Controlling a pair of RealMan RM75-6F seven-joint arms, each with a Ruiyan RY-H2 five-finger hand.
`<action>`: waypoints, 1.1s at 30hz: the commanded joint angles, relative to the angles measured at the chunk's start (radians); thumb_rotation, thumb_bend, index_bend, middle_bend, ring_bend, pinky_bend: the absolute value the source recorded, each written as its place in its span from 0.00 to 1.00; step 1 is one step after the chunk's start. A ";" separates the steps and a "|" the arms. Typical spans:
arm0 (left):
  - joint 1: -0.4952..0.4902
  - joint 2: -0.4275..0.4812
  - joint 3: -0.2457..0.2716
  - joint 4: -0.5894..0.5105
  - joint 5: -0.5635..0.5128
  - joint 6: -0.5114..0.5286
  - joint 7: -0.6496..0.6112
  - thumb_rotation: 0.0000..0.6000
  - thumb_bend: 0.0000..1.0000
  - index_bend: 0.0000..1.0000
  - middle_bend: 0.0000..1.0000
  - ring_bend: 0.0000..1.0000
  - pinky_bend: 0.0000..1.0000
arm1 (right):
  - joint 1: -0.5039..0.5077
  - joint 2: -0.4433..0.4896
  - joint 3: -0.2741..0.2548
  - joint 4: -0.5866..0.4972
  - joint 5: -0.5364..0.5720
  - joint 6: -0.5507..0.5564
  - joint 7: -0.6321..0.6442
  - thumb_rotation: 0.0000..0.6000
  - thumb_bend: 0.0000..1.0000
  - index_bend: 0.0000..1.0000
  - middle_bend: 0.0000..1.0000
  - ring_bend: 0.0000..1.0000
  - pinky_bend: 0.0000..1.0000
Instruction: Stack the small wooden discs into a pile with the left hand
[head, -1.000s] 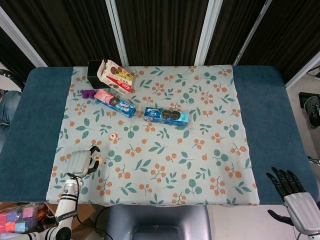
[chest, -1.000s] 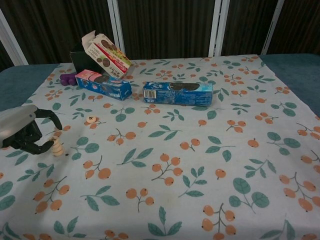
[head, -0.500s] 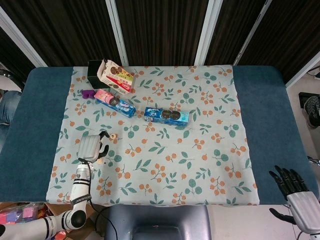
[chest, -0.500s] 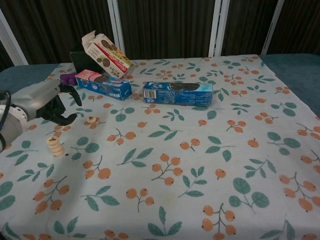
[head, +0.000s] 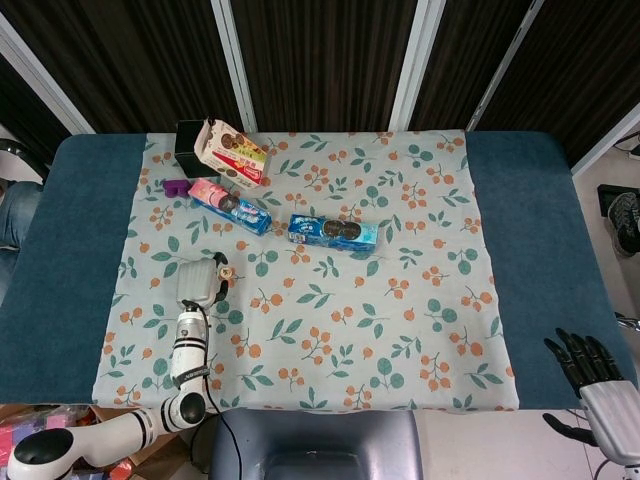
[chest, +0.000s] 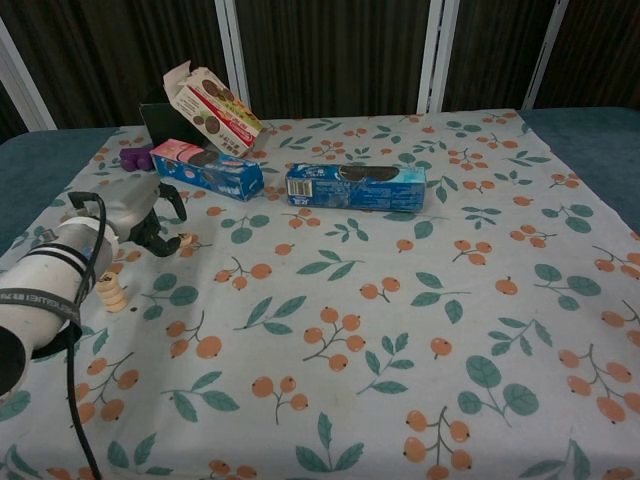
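Cloth (head: 330, 330) printed with teal leaves and orange berries covers the middle of the tabletop (head: 80, 260), and I see dark blue padding bare on both sides of it. Behind the far edge stand dark slatted panels split by pale metal posts (head: 415, 60).

My left robot hand (head: 203, 280) sits at the cloth's left side with its fingers curled down around a loose wooden disc (chest: 184, 239); from the chest camera the fingertips look to be touching it, though I cannot tell whether it is actually gripped. The pile of discs (chest: 111, 292) stands upright nearer to me and a little left of that hand, just apart from the forearm.

My right robot hand (head: 590, 365) hangs off the tabletop's near right corner, dark fingers spread, holding nothing.

Toward the far left lie an open biscuit box (head: 232, 152) leaning on a black box (head: 186, 140), a small purple thing (head: 177, 186), a pink-and-blue cookie pack (head: 230, 205), and a blue cookie pack (head: 332, 231) nearer the middle.
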 joint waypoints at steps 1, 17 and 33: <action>-0.030 -0.043 -0.014 0.078 -0.014 -0.028 -0.013 1.00 0.40 0.37 1.00 1.00 1.00 | -0.001 0.001 0.001 0.000 0.001 0.002 0.003 1.00 0.14 0.00 0.00 0.00 0.00; -0.050 -0.090 -0.019 0.194 -0.007 -0.057 -0.037 1.00 0.40 0.40 1.00 1.00 1.00 | -0.001 0.001 0.004 -0.001 0.007 0.000 0.003 1.00 0.14 0.00 0.00 0.00 0.00; -0.043 -0.096 -0.019 0.202 0.009 -0.056 -0.044 1.00 0.40 0.49 1.00 1.00 1.00 | -0.002 0.002 0.005 0.001 0.006 0.002 0.007 1.00 0.14 0.00 0.00 0.00 0.00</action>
